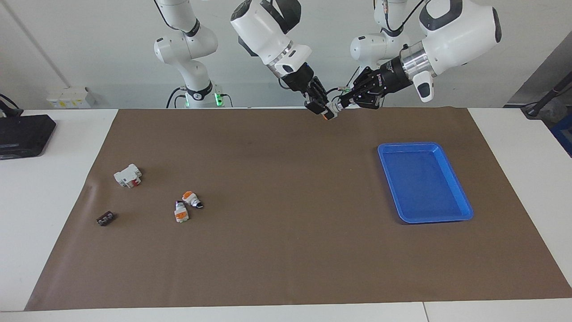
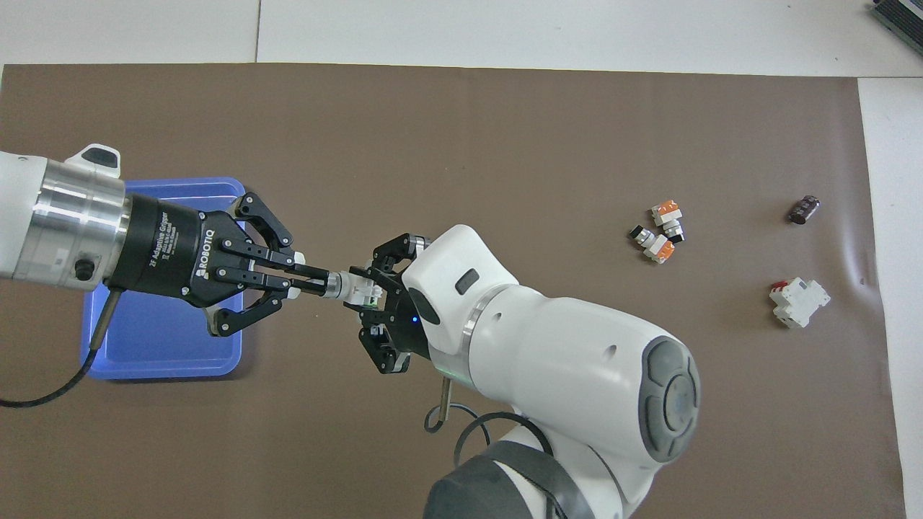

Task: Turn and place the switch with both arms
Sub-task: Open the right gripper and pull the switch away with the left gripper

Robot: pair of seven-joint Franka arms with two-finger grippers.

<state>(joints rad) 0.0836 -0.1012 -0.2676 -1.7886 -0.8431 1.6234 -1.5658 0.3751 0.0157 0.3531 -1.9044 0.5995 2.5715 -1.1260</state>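
My left gripper (image 2: 317, 283) and right gripper (image 2: 375, 299) both pinch shut on one switch (image 2: 353, 288), up over brown mat (image 1: 286, 250). Blue tray (image 1: 464, 210) at nine o'clock of switch in overhead view.

Glossy plastic tray (image 1: 424, 147) (matt brown mat (image 1: 286, 250))

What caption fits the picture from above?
Both grippers, left gripper and right gripper, hold one switch in the air beside the blue tray.
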